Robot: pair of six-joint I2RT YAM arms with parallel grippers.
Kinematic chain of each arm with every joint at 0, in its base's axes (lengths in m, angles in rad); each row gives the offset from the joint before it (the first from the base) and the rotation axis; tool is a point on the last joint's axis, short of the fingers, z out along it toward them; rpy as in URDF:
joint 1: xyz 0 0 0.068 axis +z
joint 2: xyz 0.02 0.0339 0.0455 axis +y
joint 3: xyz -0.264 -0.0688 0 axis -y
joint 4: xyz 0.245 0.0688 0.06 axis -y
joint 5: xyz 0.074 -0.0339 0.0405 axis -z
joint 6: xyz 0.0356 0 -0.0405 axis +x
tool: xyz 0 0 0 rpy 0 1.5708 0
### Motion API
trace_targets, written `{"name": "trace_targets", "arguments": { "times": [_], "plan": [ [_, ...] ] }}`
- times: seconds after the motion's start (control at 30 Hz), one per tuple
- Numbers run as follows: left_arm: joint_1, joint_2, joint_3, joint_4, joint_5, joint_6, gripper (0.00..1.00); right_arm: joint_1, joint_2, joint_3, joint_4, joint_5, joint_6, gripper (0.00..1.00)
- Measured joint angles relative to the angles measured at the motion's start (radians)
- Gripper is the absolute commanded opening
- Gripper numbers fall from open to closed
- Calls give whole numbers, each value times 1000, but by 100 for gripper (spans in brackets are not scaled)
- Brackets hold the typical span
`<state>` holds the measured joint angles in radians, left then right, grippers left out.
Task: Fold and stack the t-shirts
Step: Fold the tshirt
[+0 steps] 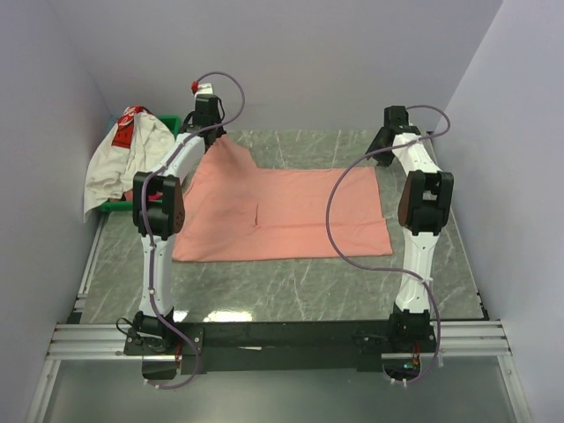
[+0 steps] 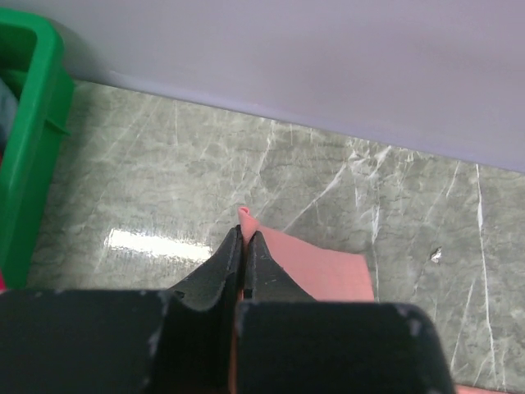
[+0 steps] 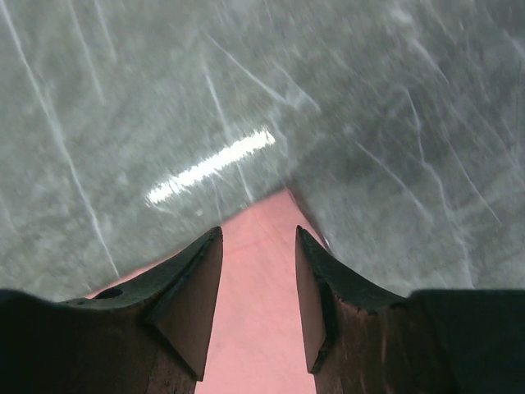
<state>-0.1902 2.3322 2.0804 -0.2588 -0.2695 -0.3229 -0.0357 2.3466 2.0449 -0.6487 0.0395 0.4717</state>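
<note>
The salmon shirt [image 1: 300,211] lies across the middle of the top view, long axis left to right, its upper-left corner pinched and raised by the left gripper [image 2: 244,234], while the right gripper [image 3: 258,232], jaws spread, straddles the upper-right corner.

The flat shirt [image 1: 291,211] is lying across the middle of the table [image 1: 291,291], between the two arms. Its far left corner is rising off the table, pinched in the left gripper [image 1: 214,132]. The right gripper [image 1: 381,152] is sitting over the far right corner, one finger on each side of it. The tray [image 2: 29,139] is standing at the table's far left, and the heaped shirt [image 1: 123,163] is hanging over its left rim.
</note>
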Motion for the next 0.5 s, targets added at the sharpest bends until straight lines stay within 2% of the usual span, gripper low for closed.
{"name": "trace_targets", "arguments": {
  "times": [0.13,0.43,0.5],
  "plan": [
    [3,0,-11,2,13,-1,0,0,42,50,-10,5,28,45],
    [8,0,-13,7,39,-7,0,-1,85,53,-56,45,59,44],
    [7,0,-13,7,41,-8,0,-1,94,74,-79,47,60,40]
  ]
}}
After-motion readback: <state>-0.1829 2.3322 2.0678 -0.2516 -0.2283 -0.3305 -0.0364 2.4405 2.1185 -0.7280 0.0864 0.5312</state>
